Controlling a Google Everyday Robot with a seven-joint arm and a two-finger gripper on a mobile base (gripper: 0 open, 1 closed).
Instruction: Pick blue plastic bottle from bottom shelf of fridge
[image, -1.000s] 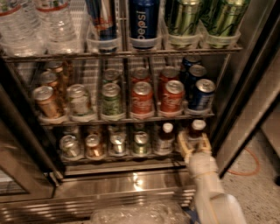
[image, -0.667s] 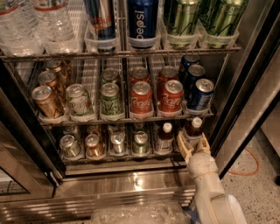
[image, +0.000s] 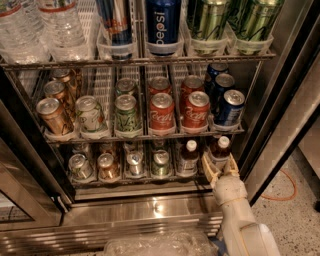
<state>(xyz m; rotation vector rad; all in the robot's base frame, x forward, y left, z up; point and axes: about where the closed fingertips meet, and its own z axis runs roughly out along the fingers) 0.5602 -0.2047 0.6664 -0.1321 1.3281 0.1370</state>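
Observation:
The fridge (image: 280, 100) stands open, with wire shelves of drinks. On the bottom shelf (image: 135, 179), two stubby bottles with white caps and dark contents stand at the right end: one (image: 189, 156) in the second lane from the right, the other (image: 220, 148) in the rightmost lane. My gripper (image: 219, 166) is at the front of the rightmost lane. Its pale fingers (image: 208, 166) are spread open to either side of the rightmost bottle's lower body. The white arm (image: 240, 220) rises from the bottom right.
Several cans (image: 129, 164) fill the other bottom lanes. Red cola cans (image: 161, 113) and blue cans (image: 228, 107) stand on the rack just above the gripper. The dark door frame (image: 260, 150) is close on the right. A steel sill (image: 125, 210) lies below.
The gripper has edged slightly down at the rightmost bottle. Its fingers stay spread. That bottle has shifted slightly; the other bottles and cans have not moved.

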